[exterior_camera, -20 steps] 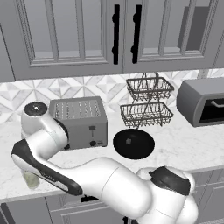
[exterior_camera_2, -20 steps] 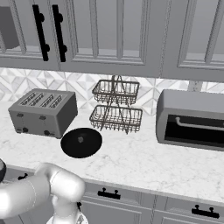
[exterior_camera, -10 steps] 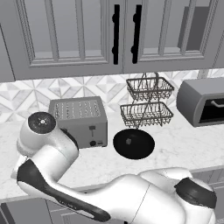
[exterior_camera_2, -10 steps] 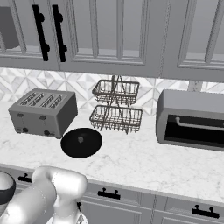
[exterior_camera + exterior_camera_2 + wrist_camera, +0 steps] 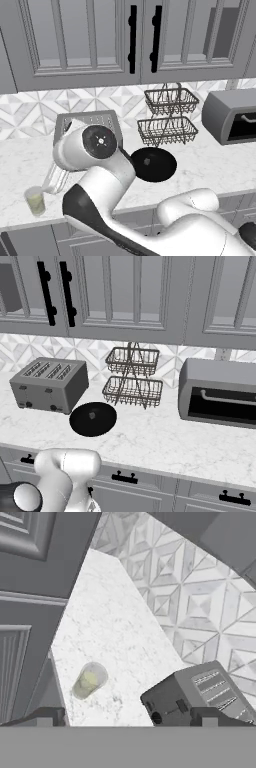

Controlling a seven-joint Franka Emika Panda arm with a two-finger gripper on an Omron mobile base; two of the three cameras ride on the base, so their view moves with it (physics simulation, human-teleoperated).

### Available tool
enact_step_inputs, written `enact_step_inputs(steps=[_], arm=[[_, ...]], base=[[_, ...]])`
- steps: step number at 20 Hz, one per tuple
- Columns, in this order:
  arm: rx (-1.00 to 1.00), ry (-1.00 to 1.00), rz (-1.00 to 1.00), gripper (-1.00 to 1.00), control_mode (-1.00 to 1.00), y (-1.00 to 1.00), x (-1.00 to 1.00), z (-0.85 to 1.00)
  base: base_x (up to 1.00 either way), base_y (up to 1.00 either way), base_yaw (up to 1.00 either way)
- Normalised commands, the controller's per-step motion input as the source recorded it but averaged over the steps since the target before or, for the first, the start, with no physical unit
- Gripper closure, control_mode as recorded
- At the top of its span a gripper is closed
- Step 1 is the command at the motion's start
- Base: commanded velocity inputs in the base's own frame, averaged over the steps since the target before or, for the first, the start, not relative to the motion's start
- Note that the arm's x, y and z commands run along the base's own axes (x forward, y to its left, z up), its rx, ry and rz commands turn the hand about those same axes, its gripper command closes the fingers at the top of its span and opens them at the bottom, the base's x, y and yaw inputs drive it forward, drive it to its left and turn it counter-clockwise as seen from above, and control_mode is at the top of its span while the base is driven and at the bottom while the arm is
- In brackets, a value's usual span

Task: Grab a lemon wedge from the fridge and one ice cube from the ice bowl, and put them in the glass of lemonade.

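The glass of lemonade stands near the counter's front edge at the left, a small clear tumbler with pale yellow-green liquid. In the hand view the glass of lemonade sits upright on white marble, ahead of my gripper and a little left of its middle. The gripper is open, its two dark fingertips far apart with nothing between them. My white arm bends across the left base view to the right of the glass. The lemon wedge, the fridge and the ice bowl are out of view.
A grey toaster stands at the back left, partly behind my arm. On the counter are a black round plate, a two-tier wire basket and a grey toaster oven. Panelled cabinets hang above.
My arm has swung: its big round joint moved right and lower in the left base view, uncovering the glass. Nothing on the counter moved, and the gripper stayed open.
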Motion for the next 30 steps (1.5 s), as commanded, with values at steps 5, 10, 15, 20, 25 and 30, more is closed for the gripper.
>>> enact_step_inputs(steps=[5,10,15,20,25,30], arm=[[0.01,0.04,-0.04,-1.0,-1.0,-1.0,-0.34,0.28],[0.0,0.25,-0.18,-1.0,-1.0,-1.0,0.25,0.25],[0.0,0.2,-0.21,-1.0,-1.0,-1.0,0.55,0.09],[0.0,0.15,-0.24,-1.0,-1.0,-1.0,0.18,-0.02],[0.0,0.05,-0.28,-1.0,-1.0,-1.0,-0.01,-0.16],[0.0,0.0,-0.34,-1.0,-1.0,-1.0,-0.15,-0.02]], base=[[0.0,0.0,0.0],[0.0,0.0,0.0],[0.0,0.0,0.0],[0.0,0.0,0.0],[0.0,0.0,0.0],[0.0,0.0,0.0]])
